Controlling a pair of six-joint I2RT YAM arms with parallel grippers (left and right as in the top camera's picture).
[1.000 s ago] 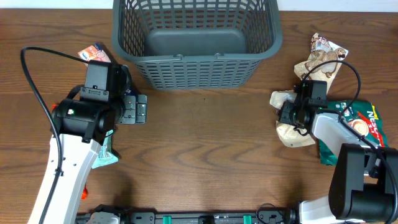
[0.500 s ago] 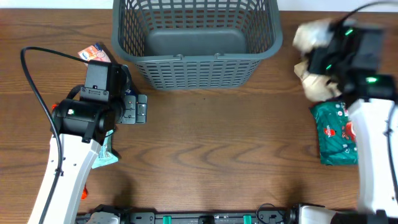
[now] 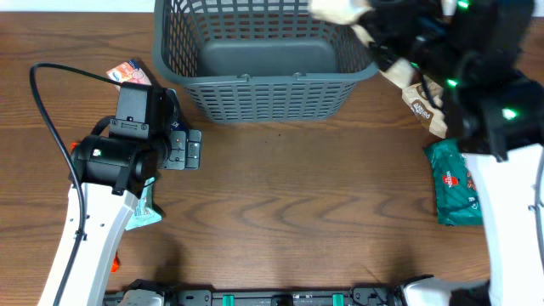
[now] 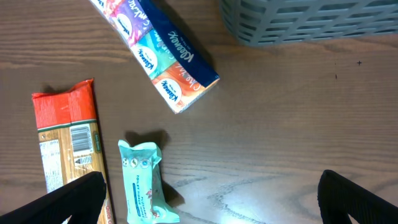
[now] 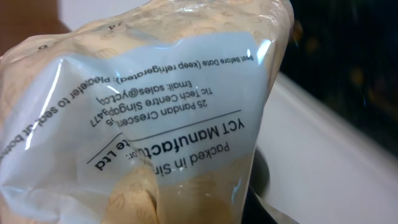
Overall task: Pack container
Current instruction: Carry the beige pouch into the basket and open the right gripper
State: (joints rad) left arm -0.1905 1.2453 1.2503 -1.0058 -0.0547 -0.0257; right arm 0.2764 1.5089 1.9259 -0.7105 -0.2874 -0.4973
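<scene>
Swung up from the right side of the table [image 3: 280,212]: right claw [image 3: 378,25], pinching 1 cream snack bag [image 3: 338,10] above the right rim of the basket [image 3: 263,93] at the far middle. Spread wide, low near its front left corner: left claw [image 3: 190,149].

Tissue pack [image 4: 158,53] reads Kleenex; clear bag [image 5: 155,112] reads YCT Manufactur.

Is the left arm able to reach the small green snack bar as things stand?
Probably yes. The green bar lies flat on the table before the open left gripper, apart from the red packet and the tissue pack; nothing covers it.
</scene>
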